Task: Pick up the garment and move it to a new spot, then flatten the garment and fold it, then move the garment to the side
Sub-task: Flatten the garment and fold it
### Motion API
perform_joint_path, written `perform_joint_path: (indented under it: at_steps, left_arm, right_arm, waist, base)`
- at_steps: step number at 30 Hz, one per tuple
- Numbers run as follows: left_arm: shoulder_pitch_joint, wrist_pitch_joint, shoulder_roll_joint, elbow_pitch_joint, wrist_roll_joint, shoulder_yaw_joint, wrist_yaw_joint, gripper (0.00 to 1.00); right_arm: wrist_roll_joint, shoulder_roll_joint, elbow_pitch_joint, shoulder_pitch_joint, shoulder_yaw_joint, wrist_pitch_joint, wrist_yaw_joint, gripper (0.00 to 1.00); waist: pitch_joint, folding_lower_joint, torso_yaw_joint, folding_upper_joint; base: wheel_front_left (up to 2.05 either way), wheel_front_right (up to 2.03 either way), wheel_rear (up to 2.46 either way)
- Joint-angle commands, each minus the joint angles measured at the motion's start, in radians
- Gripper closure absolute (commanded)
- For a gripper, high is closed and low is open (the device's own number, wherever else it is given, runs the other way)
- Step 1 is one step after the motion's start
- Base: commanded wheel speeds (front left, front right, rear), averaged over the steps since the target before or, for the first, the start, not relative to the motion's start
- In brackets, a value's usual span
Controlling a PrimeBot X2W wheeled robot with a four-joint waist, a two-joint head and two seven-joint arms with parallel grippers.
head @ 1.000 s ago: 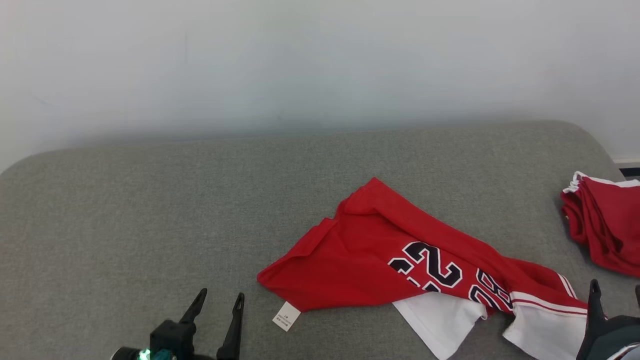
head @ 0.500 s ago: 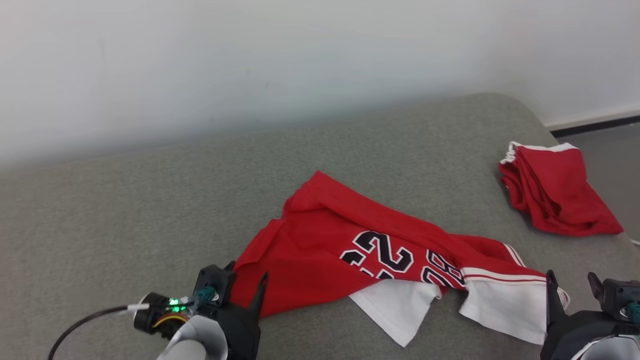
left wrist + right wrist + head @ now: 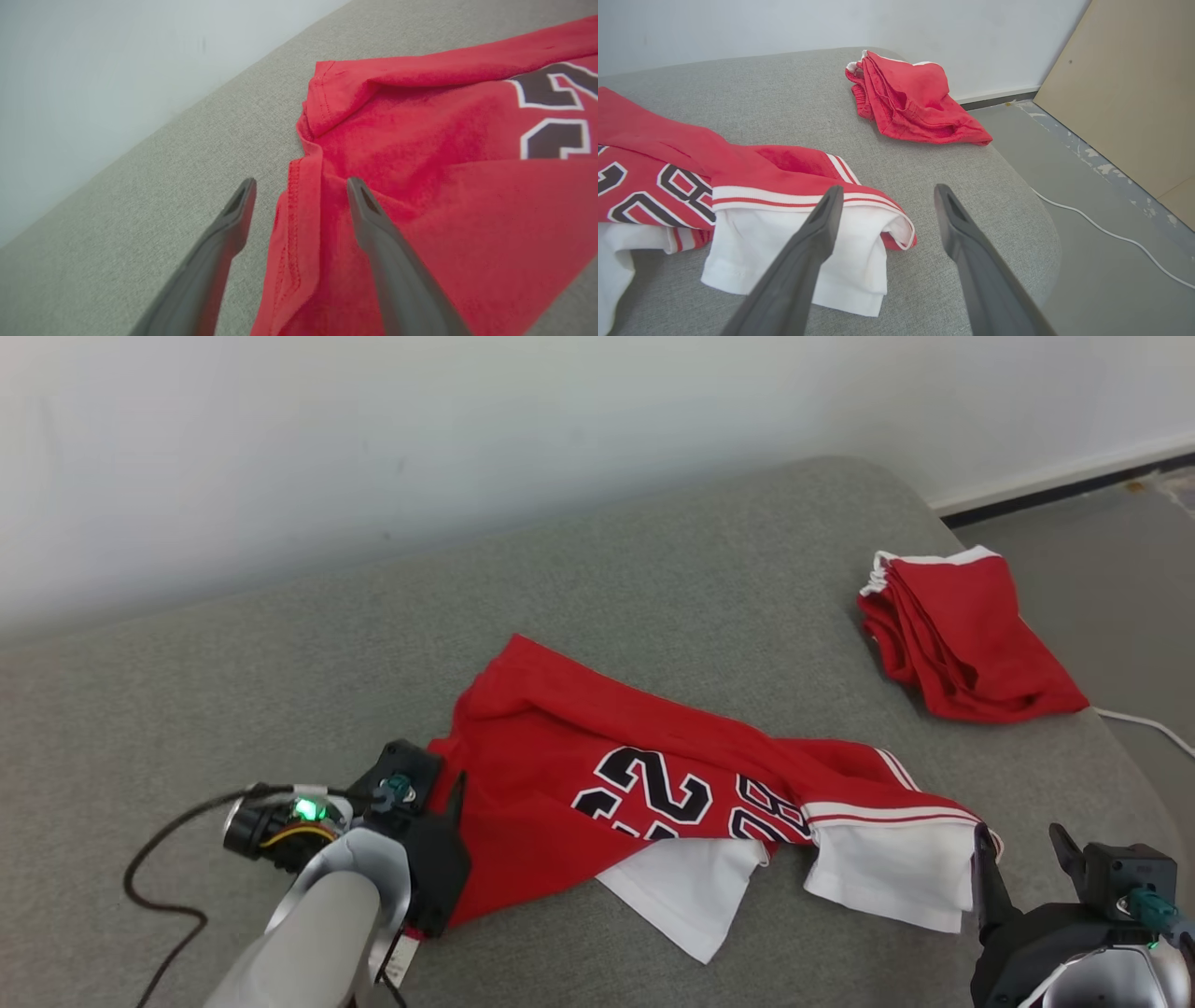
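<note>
The garment [image 3: 579, 747] is a red shirt with white sleeves and black numerals, lying crumpled on a grey cushioned surface [image 3: 233, 691]. My left gripper [image 3: 439, 782] is open at its left hem. In the left wrist view that gripper [image 3: 301, 184] straddles the stitched red edge of the garment [image 3: 444, 186], one finger over the cloth and the other over the grey fabric. My right gripper [image 3: 1019, 835] is open at the white sleeve end. In the right wrist view the sleeve cuff of the garment [image 3: 794, 233] lies under the left finger of this gripper [image 3: 888, 190].
A second red garment [image 3: 971, 644] lies folded at the cushion's far right corner [image 3: 915, 102]. Past the cushion's right edge is grey floor with a white cable [image 3: 1101, 228] and a beige panel [image 3: 1134, 93]. A pale wall runs behind.
The head camera has swung right, so the whole picture shifted left. My left gripper has come forward to the garment's left hem, and my right gripper has barely moved by the sleeve. Both stay open.
</note>
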Motion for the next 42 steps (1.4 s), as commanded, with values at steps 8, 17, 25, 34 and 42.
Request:
perform_joint_path:
  at_steps: [8, 17, 25, 34, 42]
  left_arm:
    - [-0.093, 0.026, -0.008, 0.103, 0.003, -0.009, 0.011, 0.0]
    - [-0.136, 0.023, -0.01, 0.163, -0.038, 0.015, 0.009, 0.66]
    - [-0.155, 0.0, -0.021, 0.187, -0.061, 0.02, 0.015, 0.29]
    - [-0.152, -0.01, -0.036, 0.208, -0.101, 0.031, -0.02, 1.0]
    - [-0.087, -0.032, -0.09, 0.138, -0.45, 0.263, -0.081, 1.0]
  right_arm:
    - [0.017, 0.0, 0.02, -0.021, 0.016, -0.024, -0.003, 0.0]
    - [0.026, 0.001, 0.039, -0.022, 0.0, -0.039, -0.003, 0.0]
    - [0.023, 0.001, 0.052, -0.027, 0.002, -0.038, -0.003, 0.0]
    - [0.021, 0.0, 0.051, -0.029, 0.008, -0.034, -0.003, 0.0]
    - [0.014, 0.0, 0.044, -0.011, -0.013, -0.026, -0.003, 0.0]
  waist:
    - [0.05, -0.0001, -0.058, -0.0001]
    - [0.056, -0.0001, -0.055, -0.0001]
    - [0.05, -0.0001, -0.029, -0.0001]
    - [0.047, -0.0001, -0.01, -0.0001]
    - [0.019, -0.0001, 0.04, -0.0001]
  base:
    - [0.0, 0.0, 0.0]
    - [0.0, 0.0, 0.0]
    - [0.0, 0.0, 0.0]
    - [0.0, 0.0, 0.0]
    - [0.0, 0.0, 0.0]
